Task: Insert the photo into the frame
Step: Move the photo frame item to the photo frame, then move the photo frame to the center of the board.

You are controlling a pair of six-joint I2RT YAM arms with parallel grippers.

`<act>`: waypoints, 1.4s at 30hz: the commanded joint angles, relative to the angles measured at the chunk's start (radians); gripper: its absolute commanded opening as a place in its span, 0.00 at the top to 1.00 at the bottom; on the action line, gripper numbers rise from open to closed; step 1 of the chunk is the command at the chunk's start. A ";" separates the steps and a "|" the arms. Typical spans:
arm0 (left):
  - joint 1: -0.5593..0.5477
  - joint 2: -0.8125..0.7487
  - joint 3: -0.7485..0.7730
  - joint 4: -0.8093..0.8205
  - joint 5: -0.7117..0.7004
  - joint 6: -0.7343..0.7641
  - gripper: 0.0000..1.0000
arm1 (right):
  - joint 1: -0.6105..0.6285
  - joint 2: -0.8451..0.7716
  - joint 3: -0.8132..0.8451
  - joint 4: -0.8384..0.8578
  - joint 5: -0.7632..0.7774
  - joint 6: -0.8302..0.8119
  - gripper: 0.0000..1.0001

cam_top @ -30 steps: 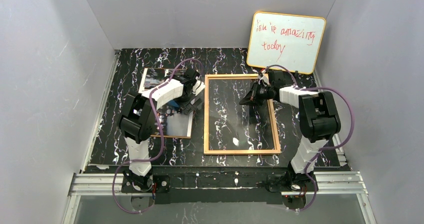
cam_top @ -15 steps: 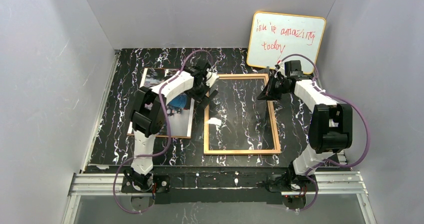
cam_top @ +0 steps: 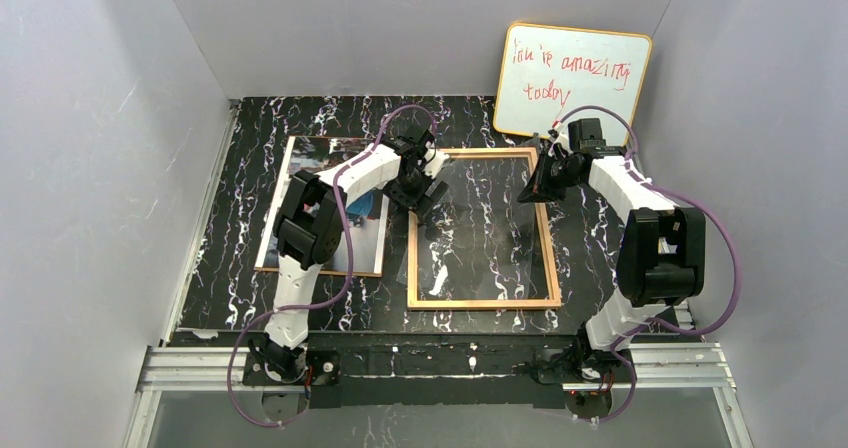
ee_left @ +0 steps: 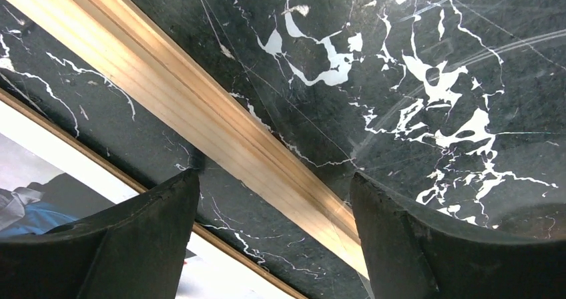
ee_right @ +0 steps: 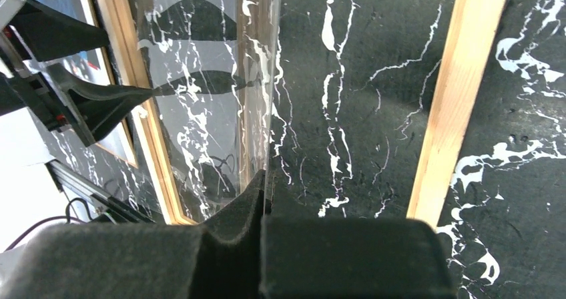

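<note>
The frame [cam_top: 412,258], a thin light-orange wooden rectangle, lies flat in the middle of the black marble table. My right gripper [cam_top: 537,181] is shut on the far right edge of its clear pane [cam_top: 470,223], which it holds tilted up off the frame. In the right wrist view the pane [ee_right: 213,79] rises from the shut right gripper [ee_right: 267,195]. My left gripper [cam_top: 421,190] is open at the frame's far left corner. Its fingers [ee_left: 153,225] stand on either side of the left rail [ee_left: 200,105]. The photo [cam_top: 335,213] lies face up on the brown back panel [cam_top: 268,240], left of the frame.
A whiteboard [cam_top: 572,83] with red writing leans on the back wall at the far right, just behind my right arm. Grey walls close the table in on three sides. A metal rail [cam_top: 440,363] runs along the near edge by the arm bases.
My left arm swung from over the photo to the frame's far left corner, and its jaws narrowed a little. My right gripper drew back to the far right, raising the pane.
</note>
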 commanded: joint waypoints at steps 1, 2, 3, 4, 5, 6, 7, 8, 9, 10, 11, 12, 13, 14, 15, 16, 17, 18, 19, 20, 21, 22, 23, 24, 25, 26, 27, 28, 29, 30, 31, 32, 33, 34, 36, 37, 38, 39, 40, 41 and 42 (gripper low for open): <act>-0.001 0.005 0.036 -0.016 -0.028 -0.019 0.21 | -0.001 -0.040 -0.024 -0.038 0.028 -0.030 0.99; -0.001 0.006 0.041 -0.015 -0.028 -0.020 0.22 | -0.002 -0.041 -0.028 -0.038 0.032 -0.031 0.99; -0.001 0.009 0.050 -0.014 -0.031 -0.021 0.25 | -0.002 -0.041 -0.029 -0.039 0.032 -0.032 0.99; -0.001 0.013 0.061 -0.014 -0.036 -0.022 0.29 | -0.001 -0.041 -0.030 -0.039 0.031 -0.031 0.99; 0.000 0.016 0.072 -0.015 -0.038 -0.021 0.35 | -0.002 -0.041 -0.030 -0.039 0.027 -0.029 0.99; 0.000 0.020 0.085 -0.017 -0.043 -0.020 0.39 | -0.002 -0.041 -0.030 -0.038 0.021 -0.027 0.99; 0.002 0.024 0.097 -0.019 -0.051 -0.017 0.40 | -0.002 -0.041 -0.029 -0.035 0.016 -0.025 0.99; 0.004 0.027 0.109 -0.019 -0.057 -0.015 0.40 | -0.001 -0.041 -0.028 -0.034 0.013 -0.024 0.99; 0.009 0.029 0.118 -0.019 -0.057 -0.016 0.41 | -0.001 -0.041 -0.027 -0.035 0.010 -0.022 0.99; 0.015 0.032 0.123 -0.019 -0.050 -0.016 0.41 | -0.001 -0.041 -0.026 -0.034 0.008 -0.021 0.99; 0.017 0.036 0.125 -0.021 -0.045 -0.016 0.41 | -0.002 -0.041 -0.026 -0.032 0.006 -0.019 0.99; 0.017 0.041 0.125 -0.023 -0.048 -0.013 0.42 | -0.001 -0.042 -0.026 -0.030 0.002 -0.017 0.99; 0.017 0.046 0.123 -0.026 -0.055 -0.010 0.44 | -0.002 -0.042 -0.026 -0.028 -0.002 -0.015 0.99; 0.017 0.053 0.120 -0.026 -0.066 -0.008 0.47 | -0.002 -0.044 -0.026 -0.025 -0.005 -0.012 0.99; 0.017 0.058 0.114 -0.027 -0.073 -0.004 0.49 | -0.002 -0.045 -0.028 -0.021 -0.011 -0.009 0.99; 0.018 0.060 0.107 -0.024 -0.075 -0.002 0.52 | -0.002 -0.048 -0.031 -0.017 -0.015 -0.005 0.99; 0.018 0.064 0.100 -0.020 -0.076 0.001 0.54 | -0.001 -0.049 -0.033 -0.013 -0.019 0.000 0.99; 0.019 0.068 0.092 -0.017 -0.083 0.005 0.55 | -0.001 -0.050 -0.036 -0.009 -0.023 0.003 0.99; 0.018 0.072 0.084 -0.014 -0.109 0.007 0.57 | -0.001 -0.052 -0.039 -0.005 -0.029 0.007 0.99; 0.018 0.075 0.078 -0.010 -0.122 0.009 0.60 | -0.002 -0.054 -0.043 0.001 -0.038 0.011 0.99; 0.019 0.080 0.074 -0.007 -0.133 0.011 0.67 | -0.002 -0.057 -0.047 0.006 -0.047 0.014 0.99; 0.021 0.084 0.070 -0.003 -0.145 0.012 0.72 | -0.001 -0.059 -0.051 0.011 -0.056 0.017 0.99; 0.026 0.088 0.071 -0.001 -0.154 0.011 0.76 | -0.001 -0.063 -0.056 0.017 -0.064 0.021 0.99; 0.031 0.093 0.076 -0.001 -0.163 0.009 0.81 | -0.001 -0.066 -0.061 0.024 -0.073 0.026 0.99; 0.037 0.096 0.079 -0.001 -0.171 0.009 0.83 | -0.002 -0.069 -0.068 0.032 -0.081 0.032 0.99; 0.044 0.097 0.083 -0.001 -0.179 0.009 0.84 | -0.002 -0.072 -0.075 0.043 -0.090 0.041 0.99; 0.050 0.097 0.086 0.001 -0.188 0.009 0.85 | -0.001 -0.074 -0.085 0.060 -0.100 0.051 0.99; 0.057 0.095 0.089 0.002 -0.192 0.009 0.85 | -0.002 -0.081 -0.097 0.081 -0.114 0.062 0.99; 0.063 0.092 0.088 0.000 -0.191 0.009 0.84 | -0.002 -0.084 -0.110 0.107 -0.126 0.075 0.99; 0.068 0.087 0.083 -0.001 -0.190 0.009 0.84 | -0.002 -0.086 -0.120 0.132 -0.137 0.089 0.99; 0.069 0.080 0.072 -0.002 -0.188 0.009 0.84 | -0.002 -0.084 -0.129 0.151 -0.142 0.100 0.99; 0.071 0.053 0.042 0.003 -0.188 0.013 0.83 | -0.001 -0.073 -0.145 0.201 -0.162 0.120 0.99; 0.071 0.041 0.026 0.008 -0.193 0.013 0.83 | -0.001 -0.069 -0.154 0.227 -0.171 0.132 0.99; 0.073 0.027 0.007 0.018 -0.201 0.016 0.82 | -0.001 -0.064 -0.163 0.254 -0.182 0.146 0.99; 0.085 0.005 -0.018 0.033 -0.210 0.016 0.82 | -0.002 -0.054 -0.180 0.308 -0.200 0.177 0.99; 0.096 -0.005 -0.023 0.039 -0.209 0.013 0.83 | 0.000 -0.047 -0.183 0.325 -0.205 0.185 0.99; 0.108 -0.016 -0.032 0.048 -0.203 0.009 0.83 | -0.001 -0.039 -0.185 0.344 -0.211 0.191 0.99; 0.120 -0.032 -0.039 0.056 -0.193 0.004 0.83 | -0.002 -0.032 -0.185 0.356 -0.215 0.194 0.99; 0.130 -0.043 -0.039 0.058 -0.182 0.003 0.81 | -0.001 -0.025 -0.184 0.365 -0.218 0.195 0.99; 0.139 -0.053 -0.040 0.055 -0.168 0.002 0.78 | -0.002 -0.020 -0.181 0.371 -0.221 0.193 0.99; 0.146 -0.063 -0.036 0.047 -0.154 0.004 0.74 | -0.001 -0.015 -0.175 0.371 -0.228 0.191 0.99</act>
